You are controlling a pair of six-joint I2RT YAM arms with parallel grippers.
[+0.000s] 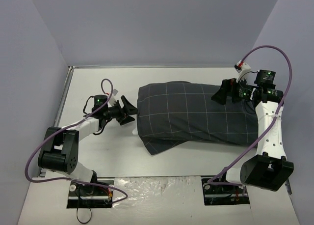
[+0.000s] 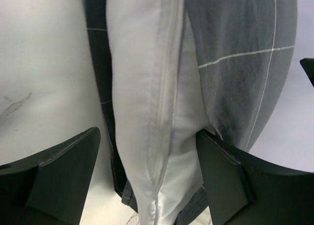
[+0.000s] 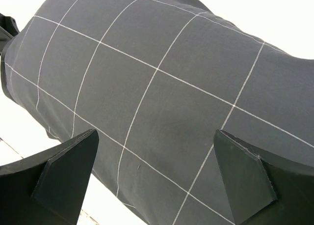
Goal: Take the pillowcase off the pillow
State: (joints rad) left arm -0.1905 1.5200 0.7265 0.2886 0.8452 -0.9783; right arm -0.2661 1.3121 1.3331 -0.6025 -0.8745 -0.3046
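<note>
Across the middle of the white table (image 1: 93, 82), laid from 9 toward 3 o'clock in the top view: the pillowcase (image 1: 196, 114), dark charcoal with a thin pale grid, wrinkled, wrapped round nearly all of the pillow (image 1: 134, 130). Only a sliver of white on show at the 9 o'clock end, at the open mouth of the fabric. A loose corner of cloth flat on the table toward 7 o'clock.

At that 9 o'clock end, the left gripper (image 1: 129, 108), spread wide and holding nothing. In its wrist view, dark fingers (image 2: 64, 176) on either side of the exposed white edge with its zip seam (image 2: 164, 112). The finger at 3 o'clock close against the hem of the checked cloth; touching or not, cannot tell.

Near the 2 o'clock corner of the bundle, the right gripper (image 1: 222, 94), likewise spread wide and empty, poised over the top face of the fabric. Contact not clear from its wrist view.
</note>
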